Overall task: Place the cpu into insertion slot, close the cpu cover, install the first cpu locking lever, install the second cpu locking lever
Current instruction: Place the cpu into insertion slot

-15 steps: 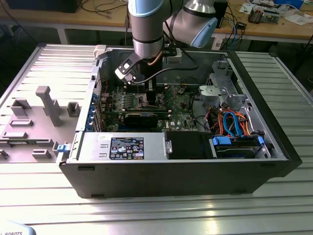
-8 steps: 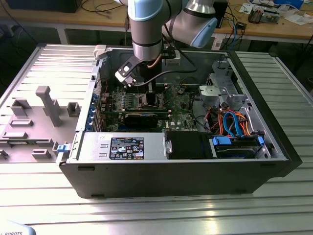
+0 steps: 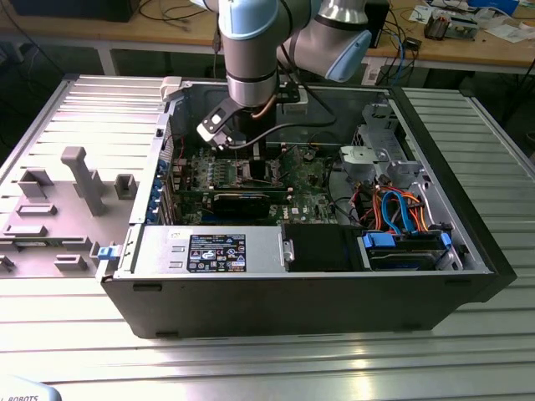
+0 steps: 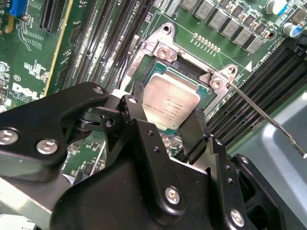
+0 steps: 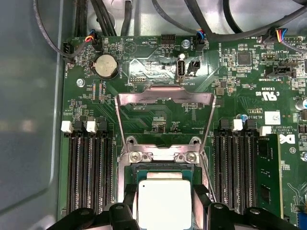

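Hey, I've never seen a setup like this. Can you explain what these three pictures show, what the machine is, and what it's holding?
It is a robot arm reaching into an open computer case that lies on a metal table. The exterior view is taken from off the arm. Both wrist views come from cameras riding near its claw, looking at the green motherboard. The claw looks closed on the cpu, a small silvery square, at its socket. The cpu cover, a thin metal frame, is flipped open. A grey parts tray lies at the exterior view's left.
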